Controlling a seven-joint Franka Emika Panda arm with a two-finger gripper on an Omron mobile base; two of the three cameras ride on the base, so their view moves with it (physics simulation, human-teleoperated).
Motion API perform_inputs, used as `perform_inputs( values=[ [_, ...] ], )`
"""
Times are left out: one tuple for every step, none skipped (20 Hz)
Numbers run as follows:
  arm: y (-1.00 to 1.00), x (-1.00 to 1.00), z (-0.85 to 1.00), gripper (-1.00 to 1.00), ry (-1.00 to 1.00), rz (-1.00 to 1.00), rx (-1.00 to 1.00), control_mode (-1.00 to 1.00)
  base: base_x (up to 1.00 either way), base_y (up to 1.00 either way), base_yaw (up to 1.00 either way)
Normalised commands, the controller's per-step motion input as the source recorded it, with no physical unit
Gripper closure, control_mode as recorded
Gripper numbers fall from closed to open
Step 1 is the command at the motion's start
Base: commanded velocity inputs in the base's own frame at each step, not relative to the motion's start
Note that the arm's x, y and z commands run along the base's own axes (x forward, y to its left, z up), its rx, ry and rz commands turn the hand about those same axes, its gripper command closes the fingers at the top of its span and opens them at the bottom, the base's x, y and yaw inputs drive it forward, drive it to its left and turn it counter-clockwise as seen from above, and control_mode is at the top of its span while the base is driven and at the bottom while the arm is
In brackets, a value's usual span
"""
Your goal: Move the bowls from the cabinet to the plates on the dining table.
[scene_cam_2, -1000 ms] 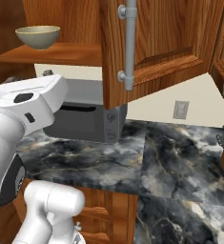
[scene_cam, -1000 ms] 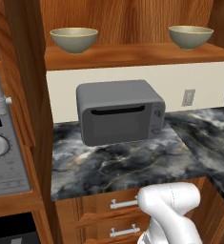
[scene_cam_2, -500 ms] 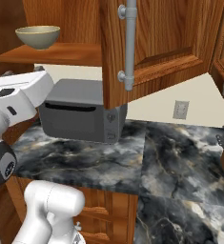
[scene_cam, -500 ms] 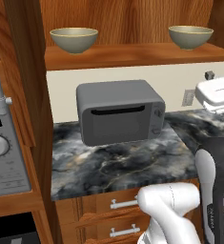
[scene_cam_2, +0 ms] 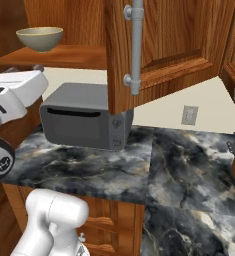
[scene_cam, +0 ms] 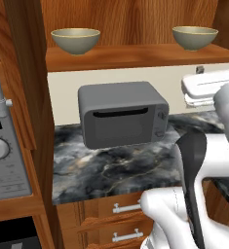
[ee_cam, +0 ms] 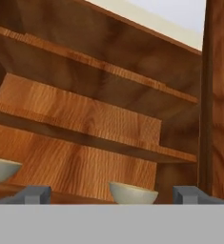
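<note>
Bowls [scene_cam: 75, 40] [scene_cam: 194, 37] on cabinet [scene_cam: 135, 56] shelf; hand view: tool [ee_cam: 112, 194] tips apart.

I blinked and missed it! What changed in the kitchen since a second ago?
The white robot arm swung up toward the wooden cabinet shelf; its open gripper took hold of nothing. The two grey-olive bowls and grey toaster oven stayed put.

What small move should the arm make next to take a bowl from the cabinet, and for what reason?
Probably rise and advance toward the right bowl. In the hand view the gripper is open and empty, with this bowl between its tips but farther back on the cabinet shelf and low in the picture. The left bowl sits off to the side, so the right one seems the nearer choice.
</note>
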Motion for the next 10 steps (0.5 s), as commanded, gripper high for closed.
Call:
perform_inputs(
  values=[
    [-0.04,0.24,0.0,-1.0,-0.05,-0.11,0.08,-1.0,0.0,0.0,0.0],
    [-0.04,0.24,0.0,-1.0,-0.05,-0.1,0.08,-1.0,0.0,0.0,0.0],
    [-0.07,0.22,0.01,-1.0,-0.04,-0.1,0.09,-1.0,0.0,0.0,0.0],
    [-0.07,0.2,0.02,-1.0,-0.04,-0.09,0.1,-1.0,0.0,0.0,0.0],
    [-0.08,0.19,0.02,-1.0,-0.03,-0.09,0.1,-1.0,0.0,0.0,0.0],
    [-0.1,0.18,0.0,-1.0,-0.02,-0.08,0.11,-1.0,0.0,0.0,0.0],
    [-0.08,0.18,0.0,-1.0,-0.02,-0.07,0.11,-1.0,0.0,0.0,0.0],
    [-0.04,0.22,0.0,-1.0,-0.03,-0.05,0.1,-1.0,0.0,0.0,0.0],
    [-0.02,0.25,0.0,-1.0,-0.03,-0.05,0.09,-1.0,0.0,0.0,0.0],
    [-0.03,0.24,0.0,-1.0,-0.03,-0.05,0.09,-1.0,0.0,0.0,0.0]
  ],
)
